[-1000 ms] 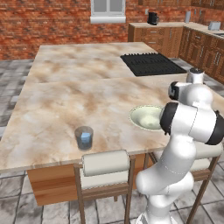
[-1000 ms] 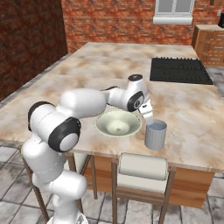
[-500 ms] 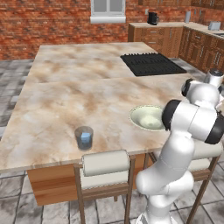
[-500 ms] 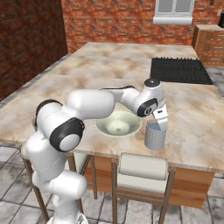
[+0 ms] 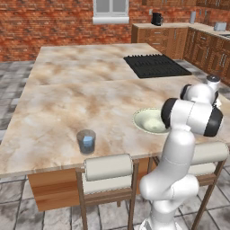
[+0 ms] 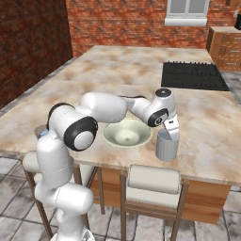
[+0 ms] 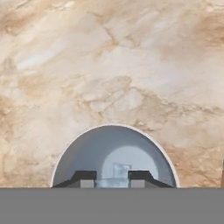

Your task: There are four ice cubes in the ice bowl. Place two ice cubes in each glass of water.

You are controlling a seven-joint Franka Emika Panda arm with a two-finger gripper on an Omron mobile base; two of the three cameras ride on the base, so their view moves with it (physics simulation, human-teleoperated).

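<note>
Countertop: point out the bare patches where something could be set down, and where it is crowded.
Bare marble runs between the left glass and the ice bowl, and across the far half left of the cooktop. It is crowded where the gripper hangs over the right glass beside the bowl.

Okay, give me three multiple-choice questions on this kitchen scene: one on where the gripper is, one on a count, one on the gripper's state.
1. The gripper hangs over:
A. the short grey see-through tumbler
B. the black stovetop
C. a chair

2. Grey tumblers on the marble counter:
A. one
B. two
C. four

3. Between the fingertips:
A. nothing
B. a spoon
C. a pale blue translucent ice cube

Answers: A, the hand view looks down into that tumbler; B, a second tumbler stands left of the wide pale cream-green bowl; C, the cube sits between the tips.
</note>
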